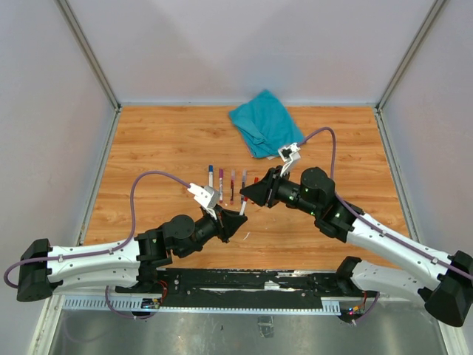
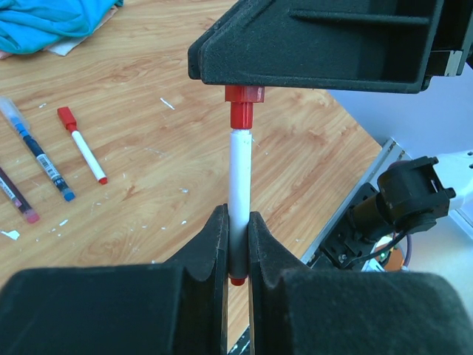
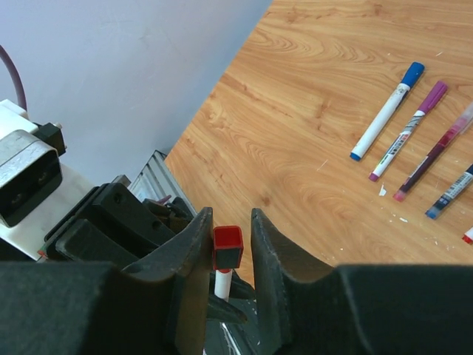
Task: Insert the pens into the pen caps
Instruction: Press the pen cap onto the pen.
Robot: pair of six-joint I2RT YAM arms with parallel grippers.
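Observation:
My left gripper (image 1: 236, 220) (image 2: 236, 219) is shut on the lower end of a white-barrelled pen (image 2: 239, 177) with a red end, held upright above the table. A red cap (image 2: 244, 109) (image 3: 228, 247) sits on the pen's top end. My right gripper (image 1: 249, 194) (image 3: 228, 220) is around this cap. Its jaws stand slightly apart: one finger (image 3: 194, 244) touches the cap, and a small gap shows on the other side. More pens lie in a row on the table (image 1: 148, 148): blue-capped (image 3: 388, 111), purple-capped (image 3: 410, 129), two clear-capped, and a red-capped one (image 2: 81, 144).
A teal cloth (image 1: 266, 122) lies at the back of the table, behind the pen row. Small white scraps (image 2: 168, 103) are scattered on the wood. Grey walls enclose the table on three sides. The metal rail (image 1: 222, 285) with the arm bases runs along the near edge.

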